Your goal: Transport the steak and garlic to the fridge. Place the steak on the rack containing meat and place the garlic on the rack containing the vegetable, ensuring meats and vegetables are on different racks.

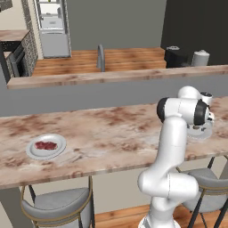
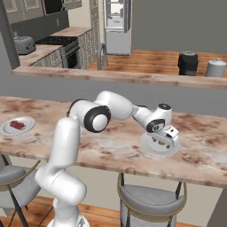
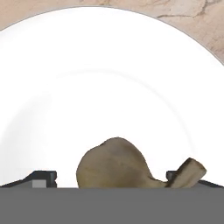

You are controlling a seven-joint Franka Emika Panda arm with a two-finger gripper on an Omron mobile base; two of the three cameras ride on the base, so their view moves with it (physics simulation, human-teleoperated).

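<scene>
A tan garlic bulb point(image 3: 114, 162) with a short stem lies on a white plate point(image 3: 109, 65) on the marble counter. My gripper point(image 3: 113, 180) is down over that plate point(image 2: 150, 150), open, with one fingertip on each side of the bulb and a gap at the left one. The hand point(image 2: 165, 137) sits at the counter's right part. The steak point(image 1: 46, 145), red with pale marbling, rests on another white plate point(image 1: 32, 152) far to the left, also visible as the steak point(image 2: 17, 124). The fridge point(image 1: 52, 26) stands open across the kitchen, also visible as the fridge point(image 2: 117, 24).
A raised ledge point(image 1: 111, 76) with a faucet point(image 1: 101, 58) runs behind the counter. A black appliance point(image 2: 188, 63) and a grey kettle point(image 2: 216, 68) stand on the far counter. Stools point(image 1: 58, 205) sit under the near edge. A stove point(image 2: 66, 48) and a toaster point(image 2: 24, 44) are at the left.
</scene>
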